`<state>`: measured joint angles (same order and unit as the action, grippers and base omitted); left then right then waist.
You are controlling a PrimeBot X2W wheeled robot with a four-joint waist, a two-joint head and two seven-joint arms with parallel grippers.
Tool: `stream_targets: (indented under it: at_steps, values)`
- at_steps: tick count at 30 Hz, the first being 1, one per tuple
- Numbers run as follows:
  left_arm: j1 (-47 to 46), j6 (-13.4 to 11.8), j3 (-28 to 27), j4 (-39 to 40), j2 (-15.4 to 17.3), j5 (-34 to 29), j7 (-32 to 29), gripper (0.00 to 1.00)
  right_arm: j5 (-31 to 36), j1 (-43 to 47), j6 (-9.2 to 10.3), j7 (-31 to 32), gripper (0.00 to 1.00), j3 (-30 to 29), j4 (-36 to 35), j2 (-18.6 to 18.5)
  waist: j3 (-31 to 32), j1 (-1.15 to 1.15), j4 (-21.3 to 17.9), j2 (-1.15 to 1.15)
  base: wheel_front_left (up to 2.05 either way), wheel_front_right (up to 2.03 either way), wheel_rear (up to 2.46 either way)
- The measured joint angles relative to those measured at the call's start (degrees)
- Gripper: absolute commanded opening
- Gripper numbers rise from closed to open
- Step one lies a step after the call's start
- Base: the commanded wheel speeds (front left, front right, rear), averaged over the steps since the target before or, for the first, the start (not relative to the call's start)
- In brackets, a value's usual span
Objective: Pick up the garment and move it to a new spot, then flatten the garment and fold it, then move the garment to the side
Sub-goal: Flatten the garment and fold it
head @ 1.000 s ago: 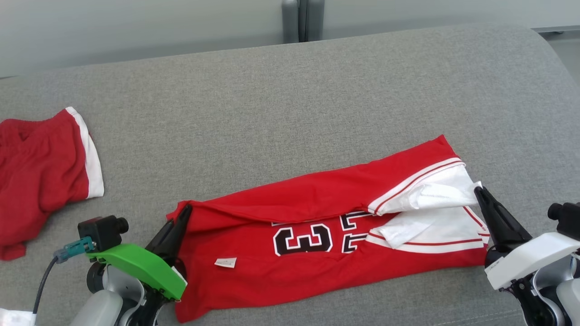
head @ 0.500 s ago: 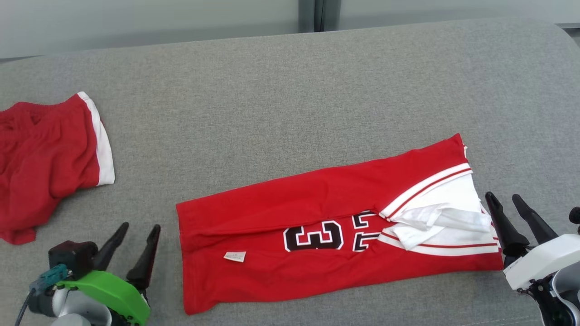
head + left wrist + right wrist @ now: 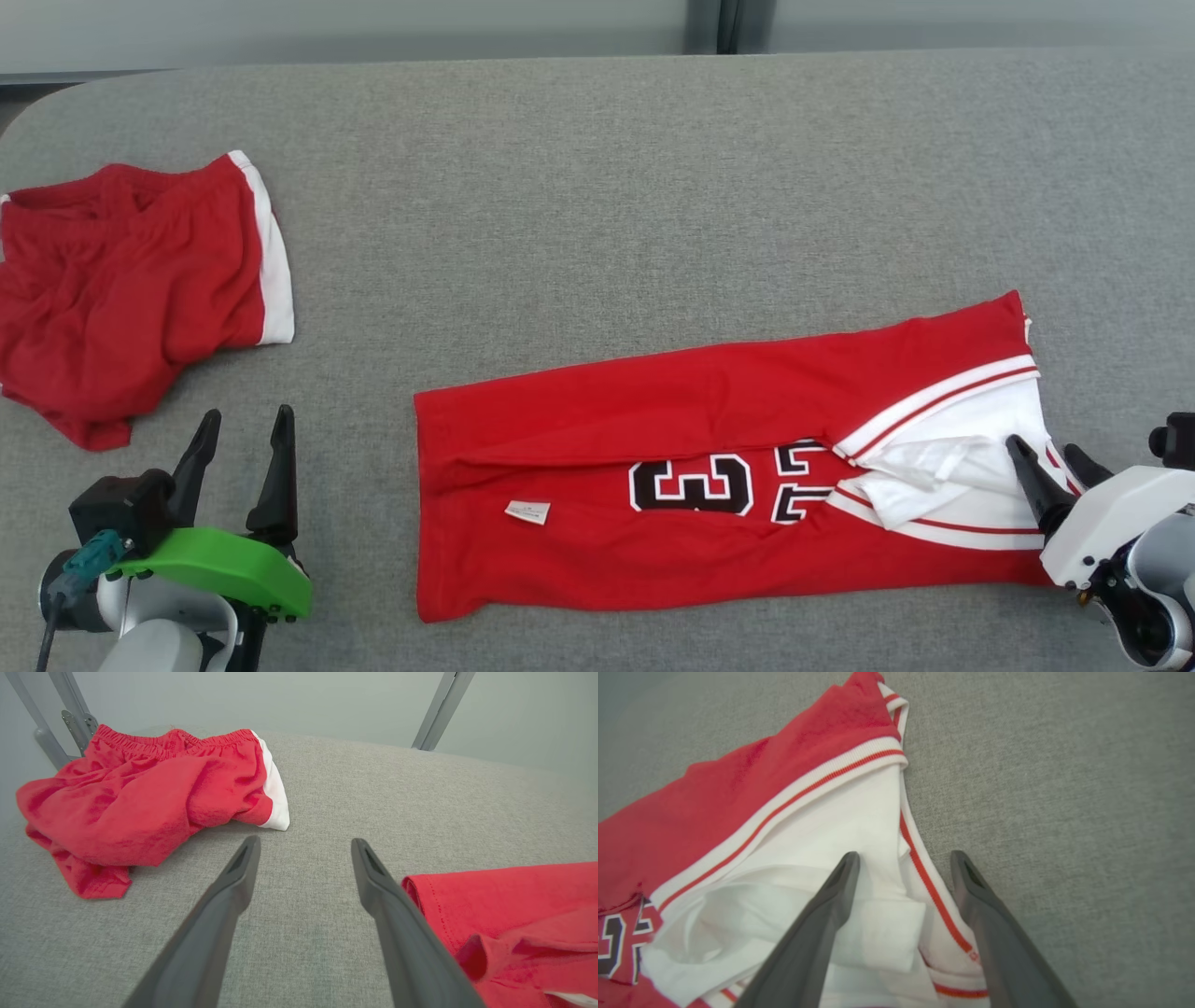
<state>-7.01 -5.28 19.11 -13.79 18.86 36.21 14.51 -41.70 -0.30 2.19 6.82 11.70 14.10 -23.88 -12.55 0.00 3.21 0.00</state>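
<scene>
- The red jersey (image 3: 653,401) lies flat on the grey fabric surface (image 3: 597,187), towards the right and near the front edge, running as a long band from left to right.
- It is folded lengthwise: the far half is laid over the near half, so the fold partly covers the black-and-white number (image 3: 691,485).
- A small white label (image 3: 527,511) sits on the red cloth near the jersey's left end.
- At the right end, white fabric (image 3: 934,439) with red-striped trim is rumpled and bunched, not smooth.
- The right gripper (image 3: 1044,448) is at that right end with its two fingers spread apart and nothing between them.
- In the right wrist view its fingers straddle the striped edge: one finger (image 3: 831,905) is over the white fabric, the other over the trim where it meets the grey surface.
- I cannot tell whether the tips touch the cloth.
- The left gripper (image 3: 246,413) is at the lower left, fingers spread wide and holding nothing.
- It is over bare grey surface, with the jersey's left hem just to its right in the left wrist view.
- A pair of red shorts (image 3: 121,289) with a white band lies crumpled at the far left, well apart from the jersey.
- In the head view the left gripper is between the shorts and the jersey.
- Grey metal posts (image 3: 439,709) rise behind the surface.
</scene>
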Motion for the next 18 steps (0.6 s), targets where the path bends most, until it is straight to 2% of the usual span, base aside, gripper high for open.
stream_targets:
  at_steps: [3,4,5,6,7,11,14,18]
  values:
    - [0.3,-0.1,-1.2,1.2,-2.1,0.0,0.0,1.0,-0.3,-2.1,0.09,2.7,1.0,1.7,3.3,0.5,0.1,0.0,1.5,0.0,0.0,0.0,0.0]
    - [0.4,-0.1,-1.7,1.7,-2.5,-0.2,0.0,1.0,-0.8,-2.7,-0.14,3.4,0.8,2.0,3.9,0.6,0.2,0.0,1.8,0.0,0.0,0.0,0.0]
    - [0.4,-0.1,-2.2,2.1,-2.9,-0.6,0.0,1.0,-1.1,-3.2,-0.19,4.0,0.06,2.2,4.5,0.6,0.3,0.0,2.1,0.0,0.0,0.0,0.0]
    - [0.6,-0.1,-2.6,2.6,-3.2,-1.0,0.0,1.0,-1.3,-3.7,-0.71,4.5,0.06,2.5,5.0,0.5,0.3,0.0,2.3,0.0,0.0,0.0,0.0]
    - [0.8,-0.1,-2.9,3.0,-3.4,-1.2,0.0,1.0,-1.4,-4.1,-1.26,5.0,0.0,2.6,5.3,0.5,0.4,0.0,2.5,0.0,0.0,0.0,0.0]
    - [2.4,-0.3,-5.1,3.9,-3.9,-1.7,0.0,1.0,-3.9,-5.6,-3.52,6.2,0.0,2.8,6.1,1.7,1.0,0.0,2.7,0.0,0.0,0.0,0.0]
    - [3.7,-0.4,-6.7,4.9,-4.0,-2.2,0.0,1.0,-6.5,-5.8,-4.68,6.4,0.0,0.8,6.5,2.0,1.3,0.0,2.3,0.0,0.0,0.0,0.0]
    - [4.0,-0.4,-7.7,5.7,-5.2,-2.7,0.0,1.0,-10.8,-5.9,-4.7,6.4,0.0,-4.5,7.5,0.7,1.7,0.0,1.5,0.0,0.0,0.0,0.0]
